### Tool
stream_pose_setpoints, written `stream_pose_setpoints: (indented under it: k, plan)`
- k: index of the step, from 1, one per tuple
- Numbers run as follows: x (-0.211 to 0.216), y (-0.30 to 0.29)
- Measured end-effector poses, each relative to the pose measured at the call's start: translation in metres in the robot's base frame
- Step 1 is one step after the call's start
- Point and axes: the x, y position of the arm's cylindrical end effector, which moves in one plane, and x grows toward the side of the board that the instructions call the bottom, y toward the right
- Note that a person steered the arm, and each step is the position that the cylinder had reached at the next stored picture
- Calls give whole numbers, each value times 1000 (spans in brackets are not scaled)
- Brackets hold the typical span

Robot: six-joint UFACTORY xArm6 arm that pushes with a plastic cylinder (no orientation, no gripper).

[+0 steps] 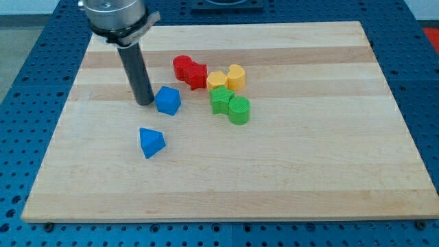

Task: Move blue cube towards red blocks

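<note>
where wooden board (329, 171) lies, blue pegboard (41, 62) surrounds.

The board (288, 165) is pale wood, smooth, faintly satin, grain in long strips. On it, the blue cube (168, 101) and red blocks (189, 71) look like matt plastic — the rod (137, 72) beside the cube, dark, slightly glossy.

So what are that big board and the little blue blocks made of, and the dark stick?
The board looks like pale wood with a smooth finish: long grain stripes run across it. The blue cube and the blue wedge-like block look like matte plastic or painted wood; their even colour leaves it open. My tip, just left of the cube, ends a dark rod, seemingly metal or rubber.
</note>
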Motion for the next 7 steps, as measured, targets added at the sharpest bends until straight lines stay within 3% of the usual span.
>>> stream_pose_setpoints:
  k: [2,7]
  plan:
    - [33,-15]
    - [18,-10]
